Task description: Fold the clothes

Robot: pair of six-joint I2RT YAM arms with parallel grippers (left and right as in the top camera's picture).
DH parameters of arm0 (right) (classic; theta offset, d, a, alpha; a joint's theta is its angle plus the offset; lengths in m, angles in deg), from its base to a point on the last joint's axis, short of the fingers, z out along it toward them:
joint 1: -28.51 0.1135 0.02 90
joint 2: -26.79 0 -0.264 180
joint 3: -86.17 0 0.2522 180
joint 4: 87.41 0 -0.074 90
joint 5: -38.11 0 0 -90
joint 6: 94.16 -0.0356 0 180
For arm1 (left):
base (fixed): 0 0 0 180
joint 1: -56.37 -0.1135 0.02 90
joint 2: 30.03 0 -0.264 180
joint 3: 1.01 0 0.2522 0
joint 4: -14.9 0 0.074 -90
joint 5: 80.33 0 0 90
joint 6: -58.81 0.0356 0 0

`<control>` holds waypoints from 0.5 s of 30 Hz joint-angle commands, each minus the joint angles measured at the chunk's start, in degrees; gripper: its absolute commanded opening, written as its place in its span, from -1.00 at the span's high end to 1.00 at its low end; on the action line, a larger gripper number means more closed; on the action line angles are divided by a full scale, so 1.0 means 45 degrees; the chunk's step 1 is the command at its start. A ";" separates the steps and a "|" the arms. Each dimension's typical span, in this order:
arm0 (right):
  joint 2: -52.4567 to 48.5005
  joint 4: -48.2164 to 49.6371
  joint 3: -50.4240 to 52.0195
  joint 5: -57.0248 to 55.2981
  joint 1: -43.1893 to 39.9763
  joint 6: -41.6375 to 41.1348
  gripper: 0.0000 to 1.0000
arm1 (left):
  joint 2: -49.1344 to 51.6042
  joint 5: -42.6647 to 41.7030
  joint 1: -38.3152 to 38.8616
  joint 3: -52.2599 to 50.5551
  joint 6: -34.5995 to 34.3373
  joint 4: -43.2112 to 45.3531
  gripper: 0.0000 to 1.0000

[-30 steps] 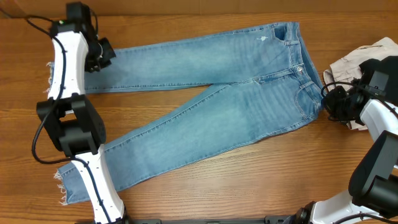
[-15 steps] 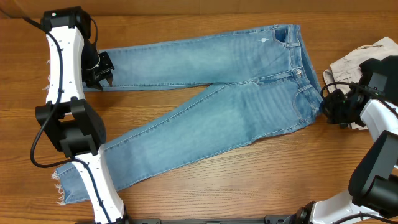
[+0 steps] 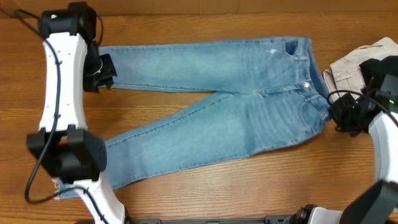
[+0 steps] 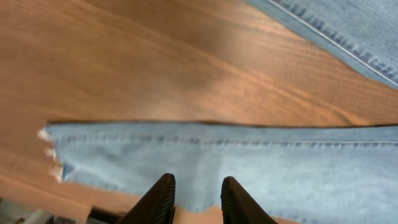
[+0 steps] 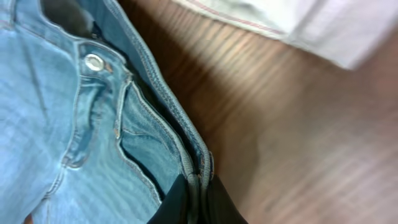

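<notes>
Light-blue jeans [image 3: 236,118] spread on a wooden table [image 3: 249,193]; right hand [image 5: 194,198] clamped tight on the waistband [image 5: 186,155], left hand [image 4: 198,199] fingers slightly apart above one leg [image 4: 261,165], gripping nothing

The white-and-black left arm [image 3: 62,81] stretches from 7 o'clock to its wrist at 10 o'clock. There the left gripper [image 4: 196,182] holds its black fingers [image 4: 163,193] a narrow gap apart. The right arm [image 3: 384,134] bends in at 3 o'clock, and the right gripper [image 5: 194,185] is clamped tight on the waistband of the light-blue denim jeans [image 5: 56,112].
</notes>
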 commanded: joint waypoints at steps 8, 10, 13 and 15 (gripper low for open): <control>0.0797 -0.0029 -0.0180 -0.1064 0.0005 -0.0189 0.92 | -0.3682 0.0889 -0.0029 -0.4498 -0.0957 0.1263 0.41; 0.0797 -0.0029 -0.0180 -0.1064 0.0029 -0.0189 0.92 | -0.4668 0.0923 -0.0039 -0.5615 -0.1282 0.1797 0.39; 0.0797 -0.0029 -0.0180 -0.0976 0.0039 -0.0185 0.92 | -0.6222 0.0942 -0.0136 -0.7344 -0.1923 0.2793 0.34; 0.0797 -0.0024 -0.0180 -0.0976 0.0039 -0.0185 0.92 | -0.7232 0.1020 -0.0253 -0.8548 -0.2501 0.3381 0.29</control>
